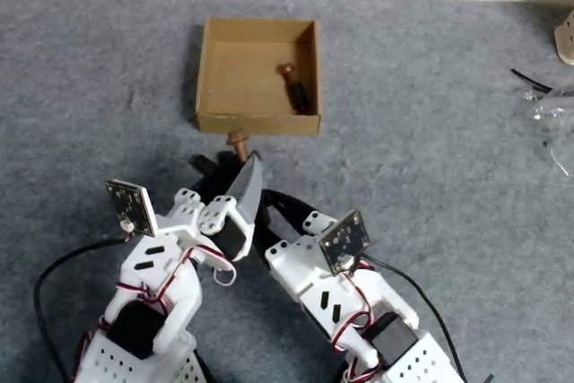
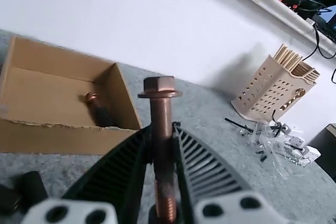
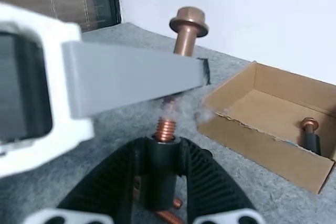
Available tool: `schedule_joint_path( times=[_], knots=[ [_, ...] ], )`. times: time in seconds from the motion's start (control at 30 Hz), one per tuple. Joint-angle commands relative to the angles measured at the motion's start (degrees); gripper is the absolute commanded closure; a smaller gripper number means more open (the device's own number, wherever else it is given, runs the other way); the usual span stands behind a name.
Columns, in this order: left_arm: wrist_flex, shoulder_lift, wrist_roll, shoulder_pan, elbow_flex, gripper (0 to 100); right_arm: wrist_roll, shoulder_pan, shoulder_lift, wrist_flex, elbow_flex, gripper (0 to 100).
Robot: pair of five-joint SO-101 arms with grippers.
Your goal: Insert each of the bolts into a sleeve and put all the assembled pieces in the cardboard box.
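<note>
Gripping the copper bolt (image 2: 160,111) upright in the left hand (image 2: 161,132), right hand (image 3: 164,149) clamping the black sleeve (image 3: 160,174) at its threaded end, one assembled piece (image 1: 298,91) lying in the cardboard box (image 1: 258,123)

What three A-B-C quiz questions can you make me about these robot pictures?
1. Where is the finished piece? A in the cardboard box B on the wall C under an arm
2. What colour is the bolt in the left hand? A green B copper C blue
3. The left hand is: A open, empty B shut on the bolt C inside the box
Answers: 1 A, it lies by the box's side wall. 2 B, its head and shank look copper. 3 B, the fingers pinch its shank.
</note>
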Motion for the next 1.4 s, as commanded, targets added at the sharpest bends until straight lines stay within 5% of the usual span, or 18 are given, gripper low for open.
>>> schedule_joint_path(
  times=[0.0, 1.07, 1.37],
  knots=[
    [1.8, -0.4, -0.1, -0.7, -1.4, 99, 0.3, 0.7, -1.6, -2.3, 4.4, 99.4],
    [6.8, -0.4, -6.8, -0.5, -2.3, 99, 0.2, 3.1, -1.5, -2.3, 4.4, 99.4],
    [12.3, -0.4, -7.6, -0.4, -3.3, 70, 0.2, 3.1, -1.5, -2.4, 4.4, 99.4]
  ],
)
